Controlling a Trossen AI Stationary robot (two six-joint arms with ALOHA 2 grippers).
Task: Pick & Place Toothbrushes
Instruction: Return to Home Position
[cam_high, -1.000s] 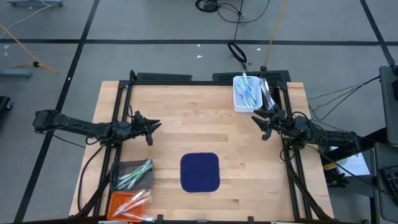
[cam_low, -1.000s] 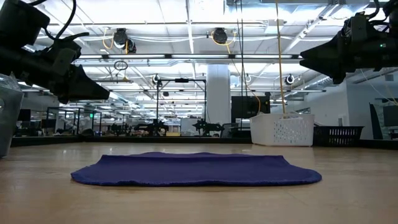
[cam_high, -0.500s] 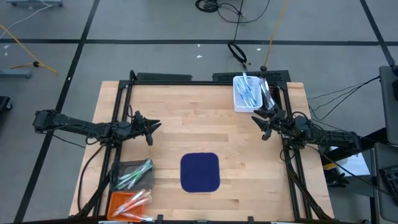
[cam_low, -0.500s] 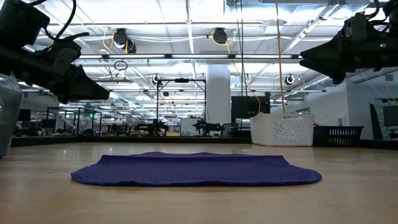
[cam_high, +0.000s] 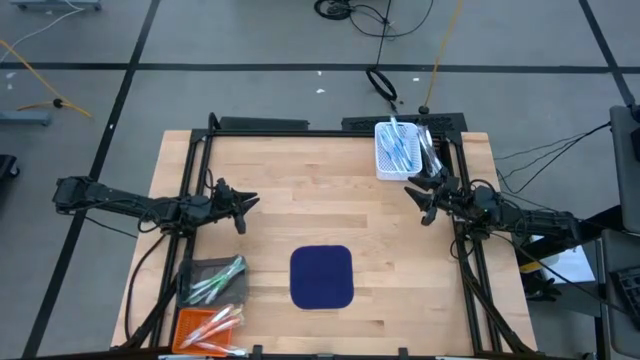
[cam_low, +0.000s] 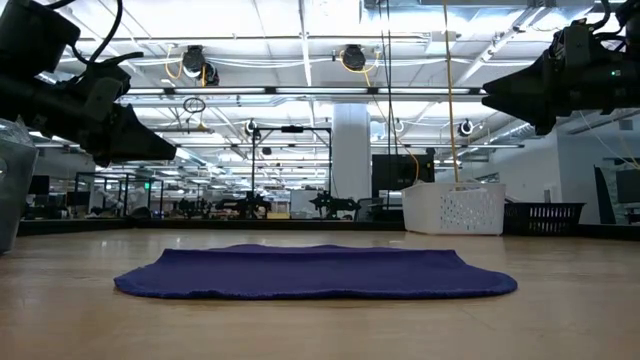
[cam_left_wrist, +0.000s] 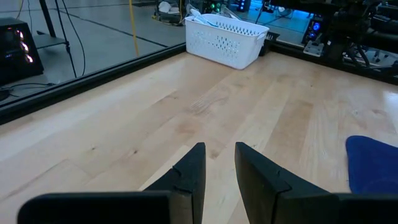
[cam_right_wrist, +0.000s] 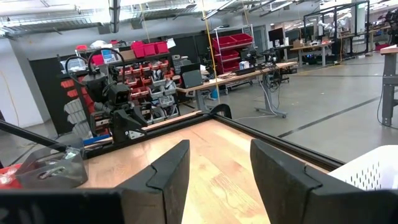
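Blue-and-white toothbrushes (cam_high: 398, 150) lie in a white basket (cam_high: 380, 165) at the table's far right. Green and white toothbrushes (cam_high: 218, 278) lie in a grey bin and orange-pink ones (cam_high: 216, 324) in an orange bin, both at the near left corner. My left gripper (cam_high: 248, 210) hangs open over the table's left side, nothing between its fingers (cam_left_wrist: 219, 160). My right gripper (cam_high: 414, 198) hangs open over the right side, just near of the basket, its fingers (cam_right_wrist: 221, 163) empty too. Both are raised clear of the wood (cam_low: 120, 130) (cam_low: 510, 95).
A navy mat (cam_high: 321, 276) lies flat on the table's near middle, between the two arms (cam_low: 320, 272). A black frame runs along the table's left, far and right edges (cam_high: 300, 128). Bare wood lies between the grippers and the mat.
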